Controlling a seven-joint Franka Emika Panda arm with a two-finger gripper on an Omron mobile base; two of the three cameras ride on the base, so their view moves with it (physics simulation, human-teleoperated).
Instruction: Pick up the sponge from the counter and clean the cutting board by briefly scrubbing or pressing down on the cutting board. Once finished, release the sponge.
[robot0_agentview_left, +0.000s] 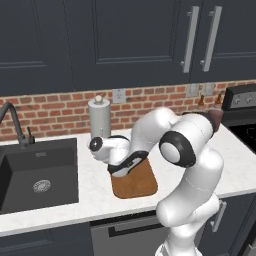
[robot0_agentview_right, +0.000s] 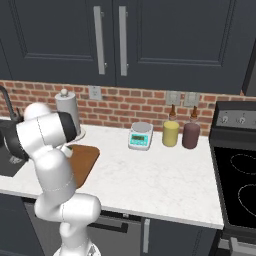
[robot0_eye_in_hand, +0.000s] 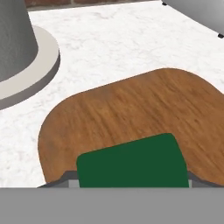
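The gripper (robot0_eye_in_hand: 133, 186) is seen in the hand view closed on the sponge (robot0_eye_in_hand: 131, 165), whose dark green face sits between the finger tips at the bottom of that view; the jaws are only partly apart, held to the width of the block. The sponge is held over the far part of the cutting board (robot0_eye_in_hand: 131, 111), low above or on the wood; actual contact cannot be confirmed.

Risks noted, as judgement:
- The sponge is held toward the far edge of the board. A scrub stroke pushed toward the wall could carry it off the wood onto the worktop (robot0_eye_in_hand: 113, 39).
- Hard downward pressing could shift the board on the smooth stone, since nothing is seen restraining it.
- A stroke toward the far left could bring the hand against the paper towel holder (robot0_eye_in_hand: 22, 57), whose round base stands just beside the board's far corner.
- A release made while pressure is applied could leave the sponge dragged or tipped.

Pose: in the left base view the arm is folded forward and down, the elbow (robot0_agentview_left: 177, 147) raised near the camera, the forearm reaching left and the wrist (robot0_agentview_left: 107, 150) low over the board's left end. The hand is pitched to look across the board toward the brick wall. The sink (robot0_agentview_left: 37, 172) lies well to the left.
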